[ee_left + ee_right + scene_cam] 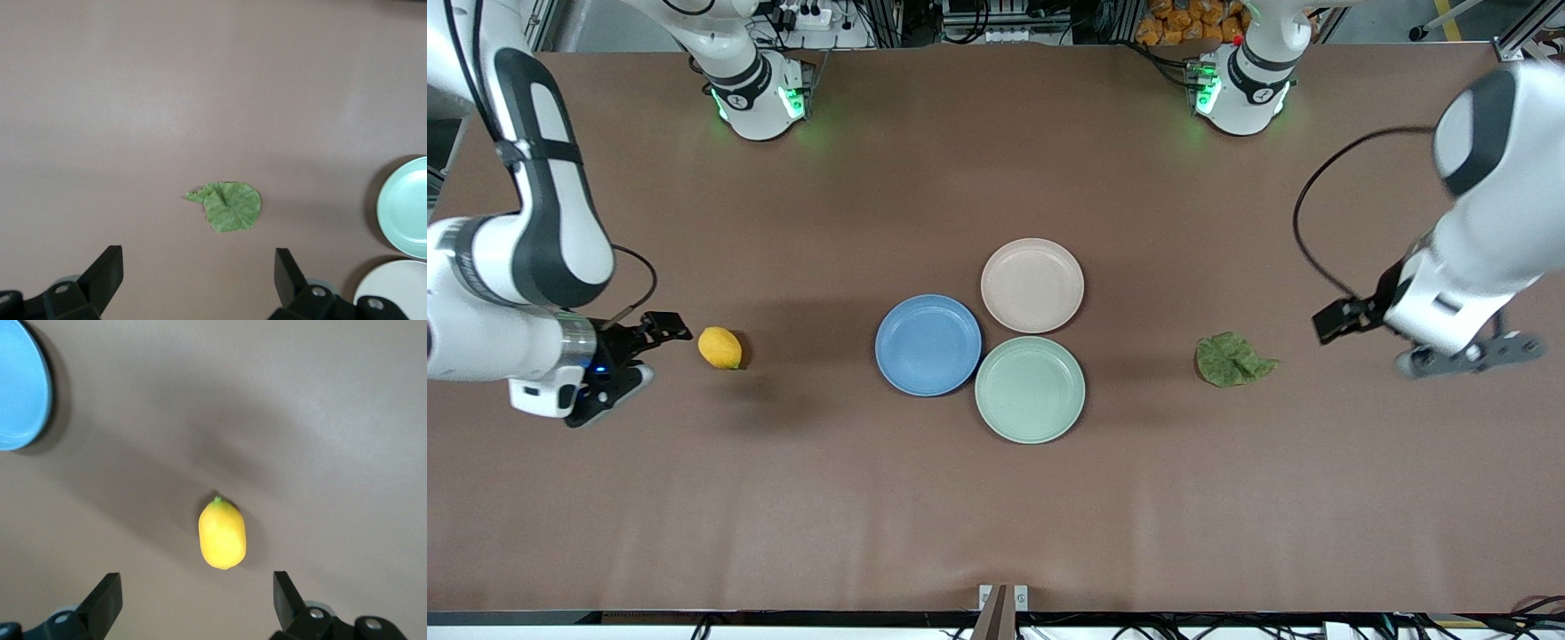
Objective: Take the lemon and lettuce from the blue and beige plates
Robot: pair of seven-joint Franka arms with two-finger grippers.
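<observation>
The yellow lemon (719, 348) lies on the bare table toward the right arm's end, apart from the plates; it also shows in the right wrist view (222, 533). The green lettuce leaf (1232, 360) lies flat on the table toward the left arm's end, and also shows in the left wrist view (229, 206). The blue plate (927, 345) and the beige plate (1032, 285) stand empty mid-table. My right gripper (609, 391) (197, 603) is open and empty, above the table beside the lemon. My left gripper (1463, 356) (198, 283) is open and empty, above the table beside the lettuce.
An empty light green plate (1030, 388) touches the blue and beige plates and is the nearest of the three to the front camera. Both arms' bases stand along the table's back edge.
</observation>
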